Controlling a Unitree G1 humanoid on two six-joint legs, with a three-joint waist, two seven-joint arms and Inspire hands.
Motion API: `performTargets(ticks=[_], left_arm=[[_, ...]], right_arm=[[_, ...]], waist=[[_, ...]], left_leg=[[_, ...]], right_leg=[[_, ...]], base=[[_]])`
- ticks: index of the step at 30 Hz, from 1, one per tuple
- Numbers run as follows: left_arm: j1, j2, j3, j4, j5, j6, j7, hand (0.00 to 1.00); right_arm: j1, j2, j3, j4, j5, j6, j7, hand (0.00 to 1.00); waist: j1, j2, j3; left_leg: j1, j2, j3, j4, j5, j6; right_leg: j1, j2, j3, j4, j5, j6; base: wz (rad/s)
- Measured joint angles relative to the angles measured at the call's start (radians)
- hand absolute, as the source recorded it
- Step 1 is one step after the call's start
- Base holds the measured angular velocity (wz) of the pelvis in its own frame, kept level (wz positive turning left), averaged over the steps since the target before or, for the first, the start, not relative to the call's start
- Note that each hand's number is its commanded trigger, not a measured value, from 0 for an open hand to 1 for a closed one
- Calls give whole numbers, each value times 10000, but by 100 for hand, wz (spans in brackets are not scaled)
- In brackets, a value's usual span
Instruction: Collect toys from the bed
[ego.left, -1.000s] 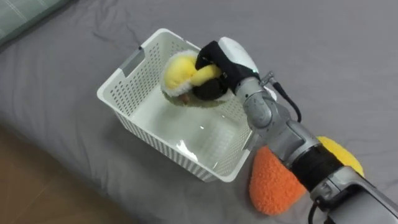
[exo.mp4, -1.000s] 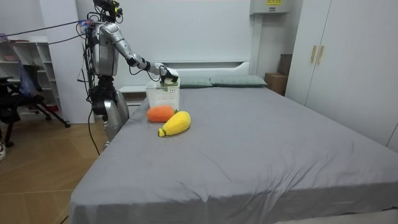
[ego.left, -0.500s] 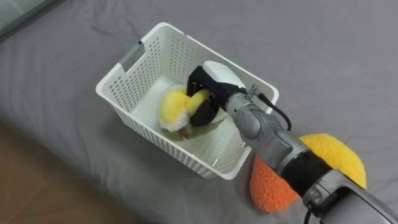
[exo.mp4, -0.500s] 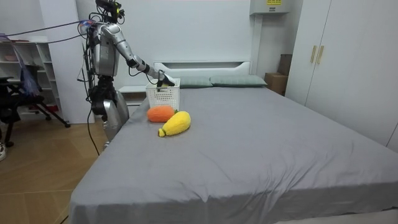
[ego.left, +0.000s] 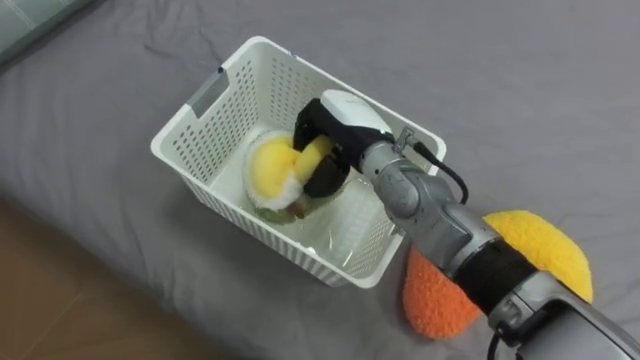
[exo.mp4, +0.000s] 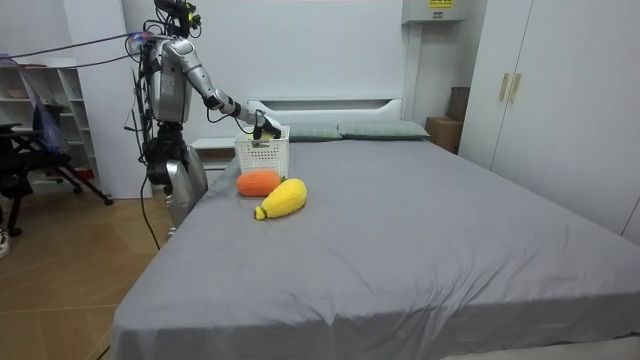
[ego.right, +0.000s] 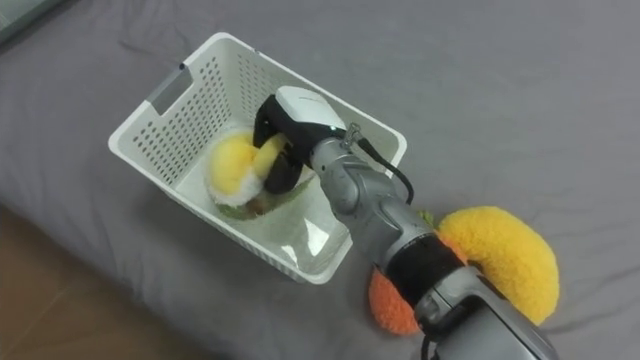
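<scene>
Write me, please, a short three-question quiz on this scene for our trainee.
1. True or false: the right hand reaches into the basket.
2. What does that hand grip? A) a round yellow toy B) a sock C) nothing
3. Fill in: ___ toys lie on the bed outside the basket.

Key: 1 true. 2 A. 3 two, the orange toy and the long yellow toy.
</scene>
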Motion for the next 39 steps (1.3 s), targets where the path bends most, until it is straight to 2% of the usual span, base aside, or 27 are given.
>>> performTargets(ticks=[13,18,21,22,25,28,31,36,39], left_arm=[[67,-5,12,-43,30,-63,197,0],[106,0,14,-180,14,-17,197,0],[125,-6,13,-303,-79,10,197,0],[136,-10,8,-308,-86,10,196,0],[171,-2,2,-328,-174,11,196,0],[248,-4,-8,-467,-196,8,197,0],[346,-6,6,-464,-184,5,195,0],[478,-28,142,-456,-173,-7,184,0],[655,-41,338,-451,-353,-7,193,0]], right_arm=[[3,-253,-232,-1473,782,-91,-6,0],[4,-299,-232,-1759,843,-90,-3,0],[33,-344,-232,-1929,914,-90,0,0],[134,-407,-232,-2067,1082,-90,-1,0],[415,-434,-231,-2293,1432,-90,-1,0],[463,-432,-236,-2310,1729,-89,-6,0],[525,-441,-288,-2409,1759,-90,-30,0],[869,-487,-1206,-2988,2240,-94,-167,0],[1361,-730,-1956,-3767,2826,-204,-587,0]], waist=[[-22,17,-13],[-23,80,-71],[-21,123,-161],[-22,142,-214],[-51,177,-245],[-257,176,-246],[-317,162,-254],[-575,122,-284],[-844,170,-271]], left_leg=[[364,3,21,-3,-1,0],[552,1,16,10,-1,0],[626,9,100,4,-1,0],[638,9,127,5,0,1],[803,15,164,-38,0,1],[808,16,172,-25,6,-4],[949,38,291,-133,8,-5],[1118,57,453,-250,6,-3],[1308,54,526,-307,-1,12]], right_leg=[[367,-4,31,-1,0,0],[561,-7,35,3,0,0],[614,-8,75,8,0,0],[629,-10,73,8,0,0],[769,-9,71,10,0,0],[783,-12,75,14,0,0],[800,3,300,24,0,0],[871,5,434,8,0,0],[996,7,593,-1,1,0]], base=[[0],[0],[-6],[-4],[-2],[-2],[-17],[-8],[-4]])
